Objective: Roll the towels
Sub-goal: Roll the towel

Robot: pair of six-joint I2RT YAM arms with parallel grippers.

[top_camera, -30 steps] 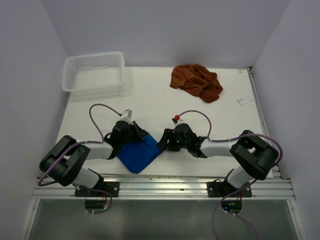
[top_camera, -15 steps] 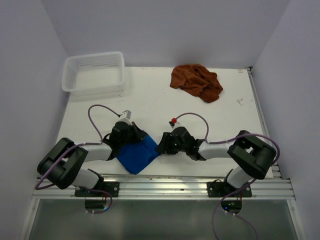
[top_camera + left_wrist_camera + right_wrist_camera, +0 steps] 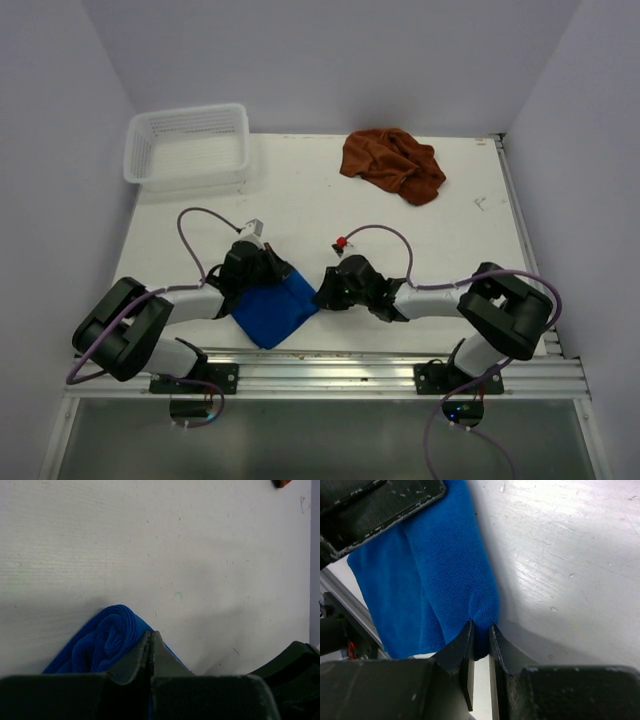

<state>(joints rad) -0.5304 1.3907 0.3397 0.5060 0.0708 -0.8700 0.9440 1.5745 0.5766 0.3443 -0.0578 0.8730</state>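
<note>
Right fingers (image 3: 457,650) pinch the blue towel (image 3: 450,555) by its edge; left fingers (image 3: 132,660) sit pressed together beside its fold.

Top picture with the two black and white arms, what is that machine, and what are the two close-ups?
Two robot arms at a white table, filmed from above. The close-ups come from a camera on each wrist. On the table: a blue towel near the arms, a crumpled rust-brown towel at the back, a white mesh basket. The right tool pinches a corner of the blue towel; the left tool is shut at its opposite side, whether on cloth I cannot tell.
</note>
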